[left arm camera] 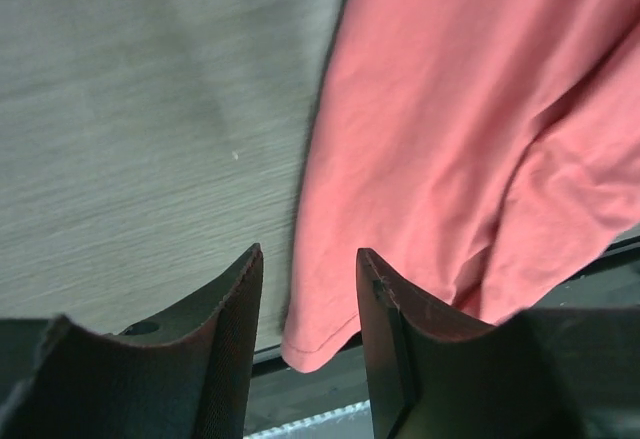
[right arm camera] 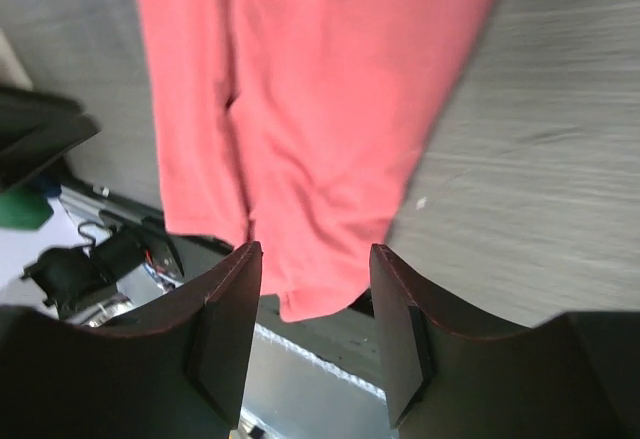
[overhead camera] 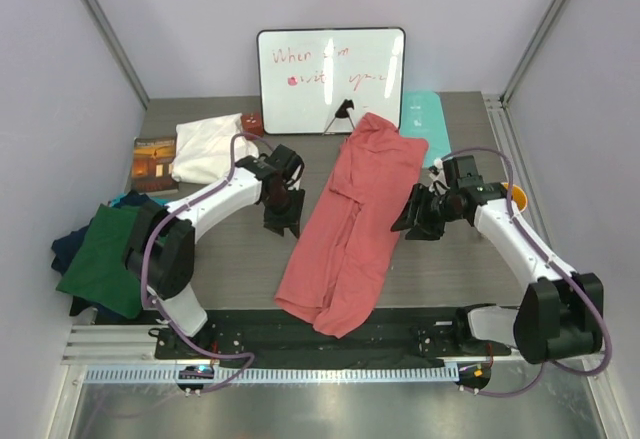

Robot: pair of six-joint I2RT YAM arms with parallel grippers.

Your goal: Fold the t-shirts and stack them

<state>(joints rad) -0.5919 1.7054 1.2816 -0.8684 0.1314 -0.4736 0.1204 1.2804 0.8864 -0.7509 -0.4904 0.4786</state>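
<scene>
A salmon-pink t-shirt point(overhead camera: 352, 227) lies folded lengthwise into a long strip down the middle of the table, its near end hanging over the front edge. It also shows in the left wrist view point(left arm camera: 450, 139) and the right wrist view point(right arm camera: 310, 109). My left gripper point(overhead camera: 282, 224) is open and empty, just left of the strip. My right gripper point(overhead camera: 412, 224) is open and empty, just right of it. A dark green t-shirt point(overhead camera: 105, 259) lies on navy ones point(overhead camera: 68, 249) at the left edge.
A whiteboard point(overhead camera: 332, 79) stands at the back. A pale-teal mat point(overhead camera: 422, 119) lies to its right. White cloth point(overhead camera: 208, 147), a book point(overhead camera: 155, 164) and a small red object point(overhead camera: 252, 122) lie at the back left. An orange thing point(overhead camera: 516, 197) sits at far right.
</scene>
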